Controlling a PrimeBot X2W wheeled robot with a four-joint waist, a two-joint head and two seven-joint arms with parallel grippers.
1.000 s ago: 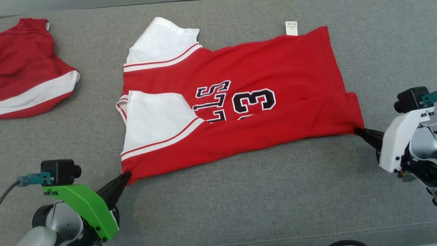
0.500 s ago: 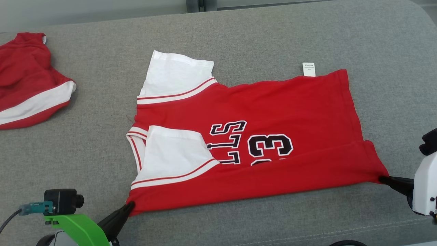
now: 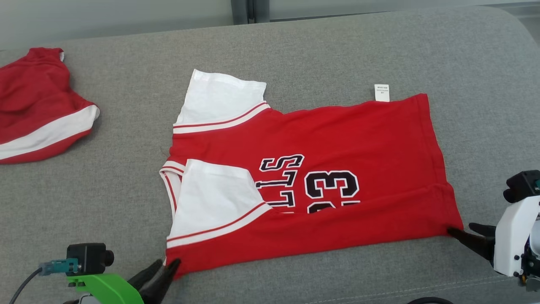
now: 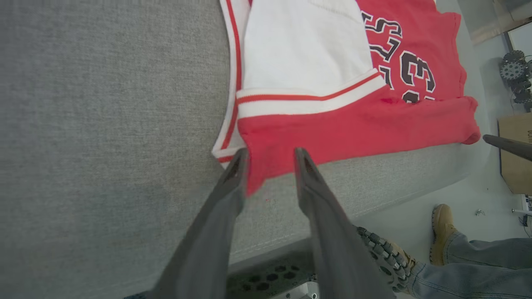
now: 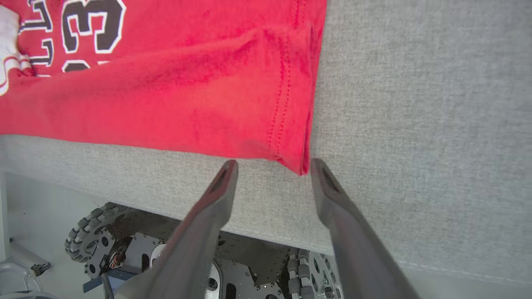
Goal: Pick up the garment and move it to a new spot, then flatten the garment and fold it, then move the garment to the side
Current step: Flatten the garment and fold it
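The garment (image 3: 337, 139) is a red jersey with white sleeves and black "23" lettering, lying folded lengthwise and flat on the grey cushion (image 3: 320, 50). My left gripper (image 3: 168, 264) is open at its near left corner. In the left wrist view, that red corner (image 4: 266, 166) lies loose between the spread fingers of the left gripper (image 4: 270, 155). My right gripper (image 3: 462, 228) is open at the near right hem corner. The right wrist view shows this corner (image 5: 301, 164) just ahead of the parted tips of the right gripper (image 5: 274, 166).
A second red and white garment (image 3: 38, 105) lies crumpled at the cushion's far left. The cushion's front edge (image 5: 166, 199) runs close below both grippers, with the robot's wheeled base (image 5: 124, 249) under it. A person's shoe (image 4: 442, 220) and jeans leg stand on the floor beside it.
Both grippers were shut on the garment's near corners and now stand open, with the corners released onto the cushion. The head view has tilted, so the whole picture sits lower.
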